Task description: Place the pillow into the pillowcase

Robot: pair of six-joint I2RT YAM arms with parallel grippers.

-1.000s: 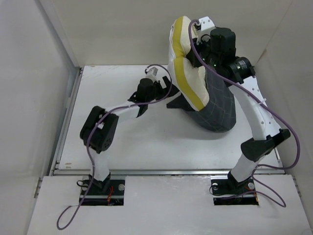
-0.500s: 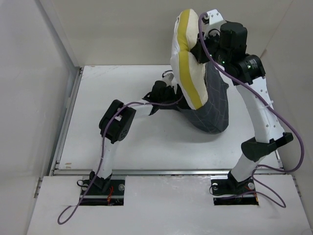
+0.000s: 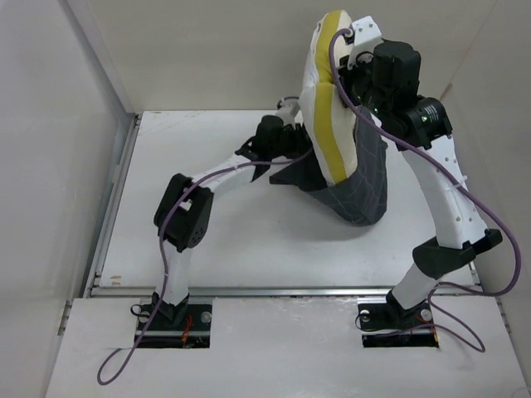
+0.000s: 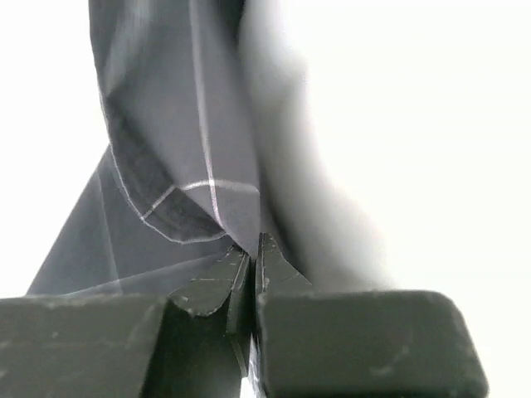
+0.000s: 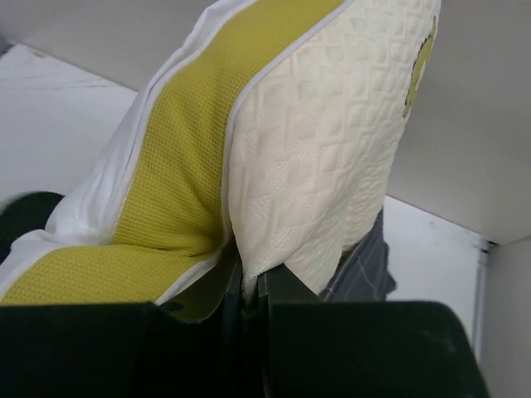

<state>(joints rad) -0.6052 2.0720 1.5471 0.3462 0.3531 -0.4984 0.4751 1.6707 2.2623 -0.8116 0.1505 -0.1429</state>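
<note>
Left hand [image 4: 252, 253]: closed, with its two dark fingers pinched on a fold of the pillowcase [image 4: 166, 133]. The cloth rises away from the fingertips in a dark grey sheet crossed by thin light lines.
Left hand's place: above the middle of the surface's far edge, just left of the pillow, with the arm reaching in from the near left.
Right hand [image 5: 245, 278]: closed, nipping the pillow [image 5: 332, 149] where the quilted cream face meets the yellow band [image 5: 178, 191].
Right hand's place: high above the far edge of the surface [image 3: 232, 240], a little right of the middle, at the pillow's upper end.
Pillow: held upright and clear of the surface, its yellow band facing the overhead camera. Its upper end stands above the far edge.
Pillow's lower end: tucked into the mouth of the pillowcase, so only the upper part shows.
Greenish mark [image 5: 419, 62]: on the cream face near the pillow's top corner, seen from the right wrist.
Pillowcase: hanging around and under the pillow's lower end. Its rounded bottom is over the right half of the surface, but whether it touches cannot be told.
Surface: white, boxed in by pale walls on the left, far and right sides.
</note>
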